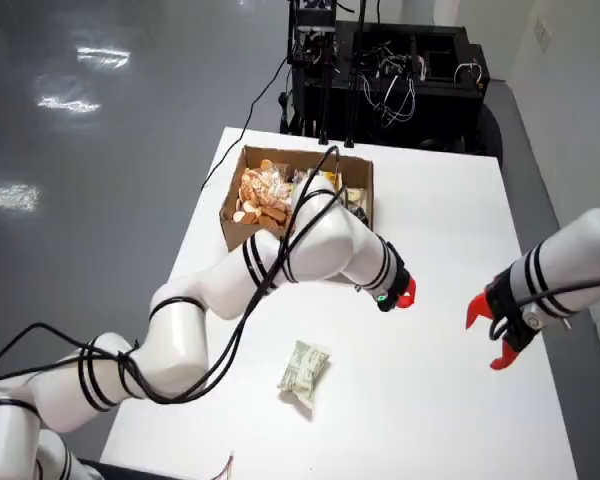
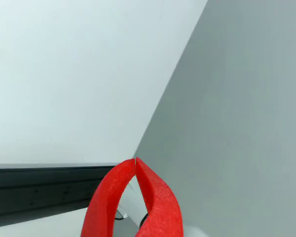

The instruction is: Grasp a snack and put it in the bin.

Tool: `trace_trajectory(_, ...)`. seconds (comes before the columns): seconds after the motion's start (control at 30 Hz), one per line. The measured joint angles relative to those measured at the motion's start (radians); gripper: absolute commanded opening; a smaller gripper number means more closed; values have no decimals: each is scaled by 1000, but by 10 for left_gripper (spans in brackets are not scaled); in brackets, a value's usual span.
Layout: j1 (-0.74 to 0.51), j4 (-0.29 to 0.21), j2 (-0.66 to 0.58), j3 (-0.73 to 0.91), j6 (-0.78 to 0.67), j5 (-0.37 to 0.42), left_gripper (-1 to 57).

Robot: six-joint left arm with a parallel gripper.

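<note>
While the working arm reaches across the white desk (image 1: 450,230) from the lower left of the overhead view, the cardboard box (image 1: 242,222) serving as the bin sits at the far side, already holding orange-brown snacks and other packets; nearer the front edge, roughly mid-desk, lies the one loose snack packet (image 1: 304,372), a small pale greenish pouch resting flat and well apart from the box; the arm's gripper (image 1: 404,294) hangs to the right of and beyond the packet, not over it, with only a bit of its red tip showing in this view; in the gripper-mounted view the red fingers (image 2: 158,197) meet at their tips with nothing between them, pressed together and pointing at wall and ceiling rather than at the desk. Further right, a second arm's red claw (image 1: 498,333) hangs spread near the desk edge.

The packet looks light, soft and crinkly, probably a slick film with crimped ends and a slightly puffed middle; its contents may crush under a hard squeeze. A sensible hold would be across its narrower width near the middle, fingers spread first, then closed gently; a grip on a crimped end risks slipping or letting the pouch swing.
</note>
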Motion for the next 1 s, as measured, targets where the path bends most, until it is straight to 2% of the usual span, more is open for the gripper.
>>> trace_trajectory(0.3, 18, 0, 1, -2, 60, 0, -4)
trace_trajectory(1.0, 19, 0, 4, -9, 57, 0, -4)
